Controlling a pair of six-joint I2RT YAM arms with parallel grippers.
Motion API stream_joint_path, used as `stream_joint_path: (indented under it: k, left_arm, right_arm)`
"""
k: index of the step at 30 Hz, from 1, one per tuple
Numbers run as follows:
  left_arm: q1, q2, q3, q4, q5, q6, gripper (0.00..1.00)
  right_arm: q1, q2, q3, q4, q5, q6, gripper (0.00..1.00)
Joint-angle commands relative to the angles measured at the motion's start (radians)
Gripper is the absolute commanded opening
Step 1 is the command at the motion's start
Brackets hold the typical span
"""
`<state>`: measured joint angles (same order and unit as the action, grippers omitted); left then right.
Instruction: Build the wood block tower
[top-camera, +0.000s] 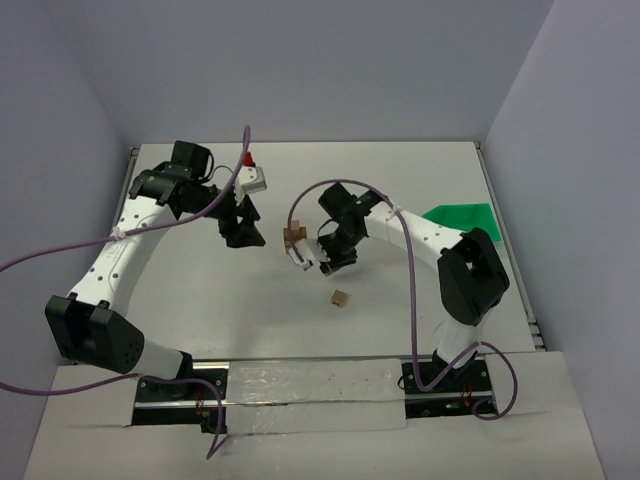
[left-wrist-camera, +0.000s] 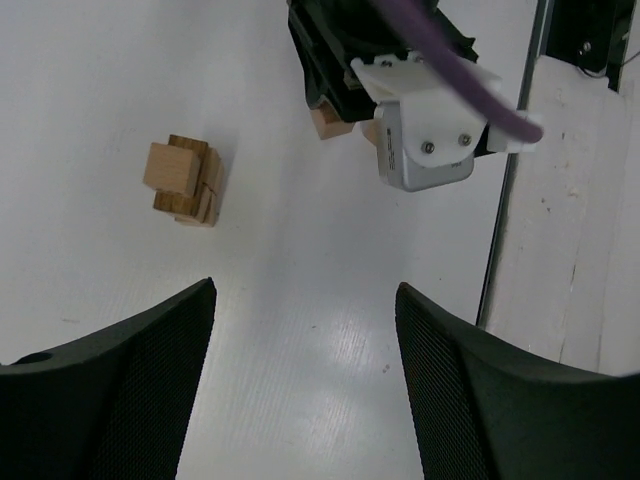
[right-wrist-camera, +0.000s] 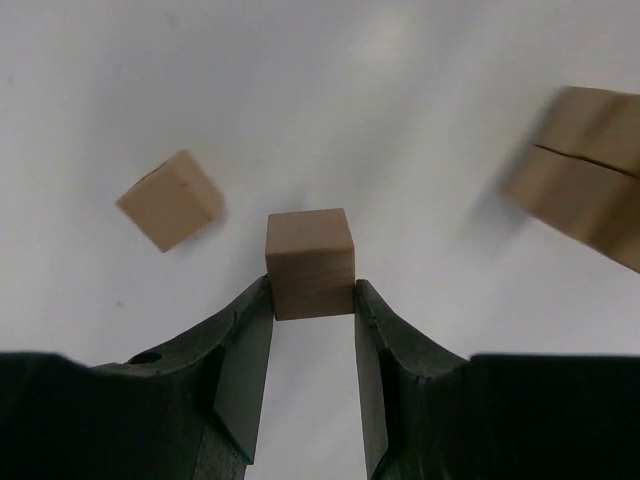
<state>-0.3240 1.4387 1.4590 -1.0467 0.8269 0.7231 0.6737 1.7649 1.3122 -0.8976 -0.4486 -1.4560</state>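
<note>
left claw (left-wrist-camera: 305, 292) hangs wide, nothing in it, looking down at the stack (left-wrist-camera: 183, 182), a small pile of cubes mid-table. just right of that, right claw (right-wrist-camera: 310, 290) is narrow, pads pressed on both side faces of a cube (right-wrist-camera: 310, 255), gripping low on the block. can't tell if it's off the table. loose cube (right-wrist-camera: 170, 200) lies near, apart. these look light, stiff, smooth wood: pinch flat opposite faces, square on, or one could twist out and nudge the stack.
</note>
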Motion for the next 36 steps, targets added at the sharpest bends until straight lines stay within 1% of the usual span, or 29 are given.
stream_joint_path:
  k: [1,2,3,4,5,8,11,15,23,27,31,36]
  left_arm:
    - [0.103,-0.024,0.021,0.022,0.132,-0.049,0.87]
    - [0.137,-0.015,0.030,0.009,0.171,-0.049,0.96]
    - [0.179,-0.008,0.033,-0.002,0.200,-0.053,0.99]
    - [0.207,-0.008,0.032,-0.001,0.221,-0.062,0.99]
    - [0.210,-0.009,0.029,0.004,0.233,-0.072,0.99]
    - [0.269,-0.031,0.004,0.057,0.231,-0.124,0.99]
    - [0.282,-0.057,-0.035,0.118,0.220,-0.162,0.99]
    - [0.289,-0.077,-0.062,0.150,0.217,-0.185,0.99]
    - [0.296,-0.082,-0.068,0.151,0.224,-0.187,0.99]
    - [0.300,-0.086,-0.080,0.168,0.228,-0.202,0.99]
    - [0.311,-0.092,-0.082,0.186,0.232,-0.224,0.99]
    - [0.322,-0.110,-0.103,0.251,0.248,-0.283,0.99]
  right_arm:
    - [-0.013,-0.005,0.182,-0.058,-0.046,0.257,0.19]
    - [-0.016,0.007,0.229,-0.071,-0.043,0.305,0.17]
    - [-0.019,0.022,0.265,-0.083,-0.038,0.362,0.16]
    - [-0.021,0.030,0.299,-0.087,-0.030,0.381,0.16]
    - [-0.022,0.038,0.320,-0.089,-0.023,0.401,0.16]
    - [-0.022,0.080,0.417,-0.096,0.017,0.494,0.16]
    - [-0.022,0.131,0.537,-0.130,0.047,0.561,0.14]
    - [-0.022,0.193,0.630,-0.152,0.075,0.610,0.14]
    - [-0.017,0.326,0.829,-0.214,0.137,0.675,0.13]
    - [-0.007,0.358,0.862,-0.223,0.163,0.680,0.13]
    - [0.001,0.364,0.856,-0.225,0.170,0.675,0.13]
    - [0.012,0.367,0.846,-0.208,0.172,0.680,0.14]
